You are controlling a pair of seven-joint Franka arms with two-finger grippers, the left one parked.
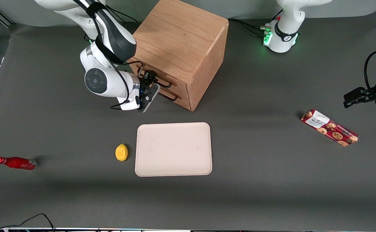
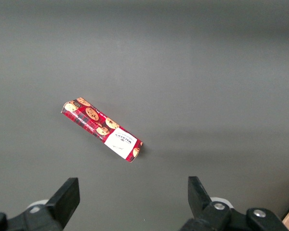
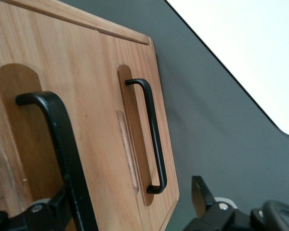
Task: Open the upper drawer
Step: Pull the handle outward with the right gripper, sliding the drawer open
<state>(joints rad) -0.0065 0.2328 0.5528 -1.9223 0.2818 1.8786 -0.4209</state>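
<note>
The wooden cabinet (image 1: 178,38) stands at the back of the table with its two drawer fronts turned toward the working arm. The upper drawer (image 3: 82,86) looks shut, flush with the drawer below. Its black bar handle (image 1: 163,83) shows close up in the right wrist view (image 3: 62,144). My gripper (image 1: 149,85) is right at that front, open, its midpoint (image 3: 132,202) on the wood. The upper handle runs just inside one finger (image 3: 58,211); the other finger (image 3: 202,195) is off the cabinet's edge. The lower drawer's handle (image 3: 154,134) lies between them, farther away.
A cream tray (image 1: 173,149) lies nearer the front camera than the cabinet, with a yellow lemon (image 1: 121,152) beside it. A red bottle (image 1: 16,163) lies toward the working arm's end. A cookie box (image 1: 329,128) lies toward the parked arm's end, also in the left wrist view (image 2: 102,130).
</note>
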